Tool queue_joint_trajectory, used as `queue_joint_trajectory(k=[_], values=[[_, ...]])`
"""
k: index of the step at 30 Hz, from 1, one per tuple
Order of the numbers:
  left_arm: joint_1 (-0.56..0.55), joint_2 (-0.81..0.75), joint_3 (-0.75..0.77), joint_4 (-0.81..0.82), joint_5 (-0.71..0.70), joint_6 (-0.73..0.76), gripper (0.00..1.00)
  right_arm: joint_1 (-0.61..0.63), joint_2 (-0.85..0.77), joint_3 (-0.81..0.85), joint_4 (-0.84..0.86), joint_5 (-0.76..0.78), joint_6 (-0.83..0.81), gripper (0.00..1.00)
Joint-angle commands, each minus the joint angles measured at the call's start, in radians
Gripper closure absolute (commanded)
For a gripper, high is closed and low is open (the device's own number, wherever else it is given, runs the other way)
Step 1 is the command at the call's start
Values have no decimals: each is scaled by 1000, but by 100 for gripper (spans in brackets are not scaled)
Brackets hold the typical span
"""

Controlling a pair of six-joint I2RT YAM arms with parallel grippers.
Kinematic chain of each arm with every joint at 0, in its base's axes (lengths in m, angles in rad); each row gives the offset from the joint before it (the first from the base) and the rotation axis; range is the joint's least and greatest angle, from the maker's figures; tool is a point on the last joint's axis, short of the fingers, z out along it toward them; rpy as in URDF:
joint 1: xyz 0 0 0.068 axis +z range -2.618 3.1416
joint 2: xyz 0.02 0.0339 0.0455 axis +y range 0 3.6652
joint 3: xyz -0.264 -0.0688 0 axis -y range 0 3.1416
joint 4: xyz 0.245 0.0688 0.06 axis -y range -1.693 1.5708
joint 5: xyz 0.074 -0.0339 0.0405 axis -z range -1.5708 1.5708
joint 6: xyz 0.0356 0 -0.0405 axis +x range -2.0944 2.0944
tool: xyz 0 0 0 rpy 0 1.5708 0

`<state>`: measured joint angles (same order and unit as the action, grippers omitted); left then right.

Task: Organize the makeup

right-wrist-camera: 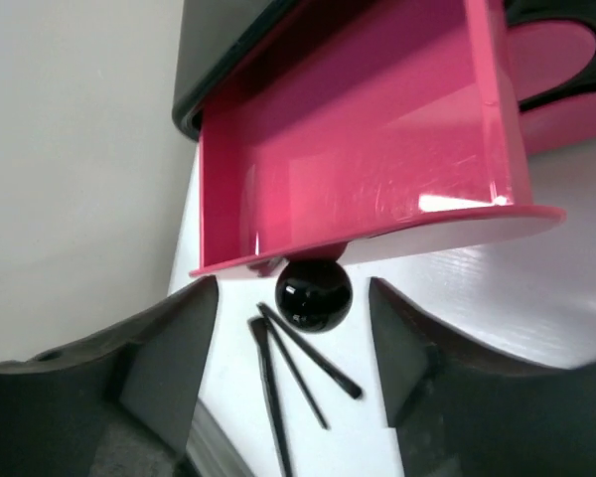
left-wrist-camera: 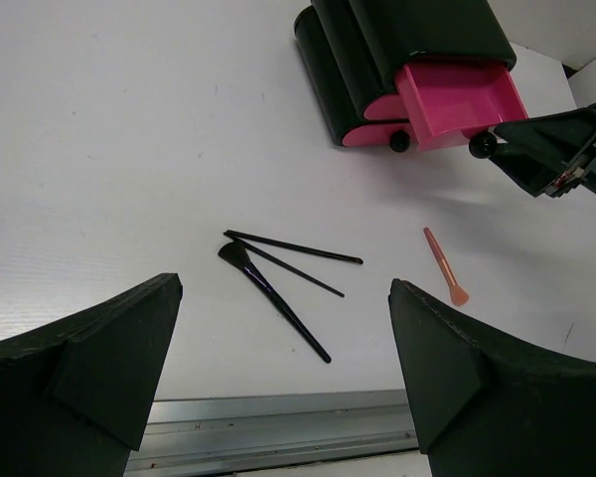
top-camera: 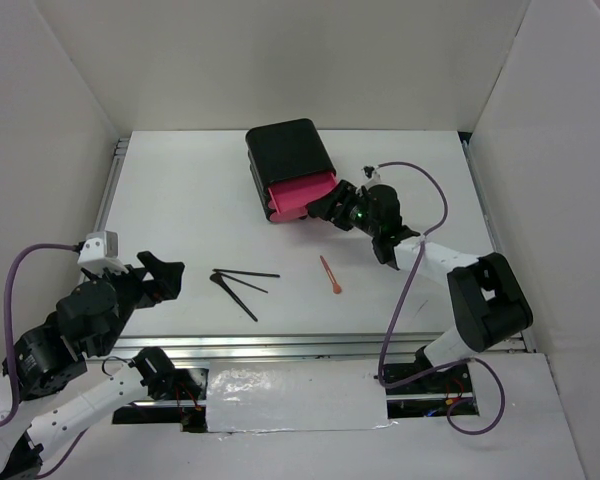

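Three thin black brushes (top-camera: 242,284) lie fanned on the white table near its front edge, also in the left wrist view (left-wrist-camera: 278,278) and the right wrist view (right-wrist-camera: 298,373). An orange-pink stick (top-camera: 330,275) lies to their right (left-wrist-camera: 444,265). My left gripper (top-camera: 166,272) is open and empty, left of the brushes (left-wrist-camera: 285,296). My right gripper (top-camera: 329,207) is open, its fingers either side of the black knob (right-wrist-camera: 315,293) of the pulled-out pink drawer (right-wrist-camera: 377,149), with a gap on each side. The drawer looks empty. No compact, tube, bottle or jar shows.
The black chest (top-camera: 288,152) stands at the back middle of the table with its pink drawer (top-camera: 302,196) pulled out toward the front right. A metal rail (top-camera: 310,345) runs along the front edge. White walls close in the left, back and right sides.
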<state>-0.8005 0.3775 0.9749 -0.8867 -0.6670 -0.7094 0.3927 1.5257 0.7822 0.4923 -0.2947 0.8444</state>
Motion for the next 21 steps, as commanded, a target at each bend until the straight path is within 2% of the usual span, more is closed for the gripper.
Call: queue_joint_trajectory(k=[1, 2, 6, 7, 10, 15, 19, 21], values=[[-5, 6, 2, 29, -8, 7, 0, -3, -59, -7, 43, -32, -5, 27], [-5, 5, 2, 29, -9, 7, 1, -2, -77, -11, 34, -35, -5, 11], [-5, 4, 2, 29, -8, 7, 1, -2, -171, -76, 31, -44, -34, 2], [-6, 6, 2, 29, -6, 7, 1, 0, -194, -95, -19, -32, -45, 0], [-5, 6, 1, 31, -5, 10, 1, 12, -268, -95, -162, 55, -120, 0], [-5, 11, 2, 31, -6, 8, 1, 15, -167, 41, -374, 117, -174, 0], [-5, 1, 5, 22, -19, -2, 1, 24, -98, 98, -457, 225, -147, 0], [-5, -9, 2, 23, -19, -4, 1, 38, -87, 106, -445, 229, -153, 0]])
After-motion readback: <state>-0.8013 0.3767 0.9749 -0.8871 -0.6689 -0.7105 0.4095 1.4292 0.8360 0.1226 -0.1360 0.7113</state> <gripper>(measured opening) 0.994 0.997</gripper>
